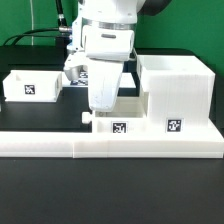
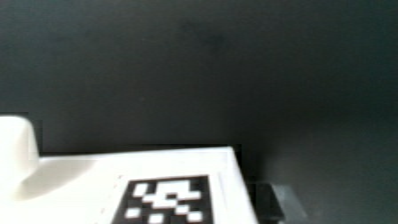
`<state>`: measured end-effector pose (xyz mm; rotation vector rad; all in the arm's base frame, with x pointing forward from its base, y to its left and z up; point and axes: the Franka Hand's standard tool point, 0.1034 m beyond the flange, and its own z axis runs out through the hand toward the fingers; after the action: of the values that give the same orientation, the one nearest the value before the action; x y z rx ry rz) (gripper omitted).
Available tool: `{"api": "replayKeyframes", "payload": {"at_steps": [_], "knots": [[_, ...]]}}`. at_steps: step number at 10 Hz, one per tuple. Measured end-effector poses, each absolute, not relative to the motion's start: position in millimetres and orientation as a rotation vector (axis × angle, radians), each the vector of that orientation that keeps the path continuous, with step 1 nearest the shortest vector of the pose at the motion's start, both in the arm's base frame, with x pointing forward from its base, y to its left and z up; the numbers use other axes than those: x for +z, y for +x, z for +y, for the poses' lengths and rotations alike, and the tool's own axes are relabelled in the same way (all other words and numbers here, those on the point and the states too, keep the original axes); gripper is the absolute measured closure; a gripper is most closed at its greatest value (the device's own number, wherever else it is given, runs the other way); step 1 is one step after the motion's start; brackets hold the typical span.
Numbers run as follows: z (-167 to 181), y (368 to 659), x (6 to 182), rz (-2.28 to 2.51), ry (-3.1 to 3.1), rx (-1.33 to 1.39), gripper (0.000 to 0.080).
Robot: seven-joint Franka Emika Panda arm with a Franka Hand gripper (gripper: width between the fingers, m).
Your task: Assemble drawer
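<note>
Exterior view, left of frame: shallow white tray [image 1: 16, 86], tagged front wall, open top, inside mostly hidden. Centre: gripper [image 1: 100, 105] pointing down, at left end of second tray [image 1: 130, 124], also tagged, sitting against low border wall [image 1: 110, 148]. Cannot tell whether fingers are spread or pressed together. Right: tall boxy white housing [image 1: 175, 85], tagged low on front, close beside second tray, contents not visible. Wrist view only: close-up tag [image 2: 164, 200] on white surface, dark table [image 2: 196, 70] above.
</note>
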<state>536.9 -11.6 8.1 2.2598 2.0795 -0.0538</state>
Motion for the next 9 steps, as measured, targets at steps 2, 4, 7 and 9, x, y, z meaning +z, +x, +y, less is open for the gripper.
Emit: {"api": "replayKeyframes", "payload": {"at_steps": [2, 4, 7, 9], "knots": [[-12.2, 536.9, 8.1, 2.078, 2.261, -0.054, 0.0722], [-10.3, 537.9, 7.6, 2.073, 2.266, -0.052, 0.0722], [-7.2, 541.8, 7.3, 2.049, 2.261, 0.001, 0.0722], [-7.6, 539.9, 6.2, 2.051, 2.266, -0.008, 0.0722]]}}
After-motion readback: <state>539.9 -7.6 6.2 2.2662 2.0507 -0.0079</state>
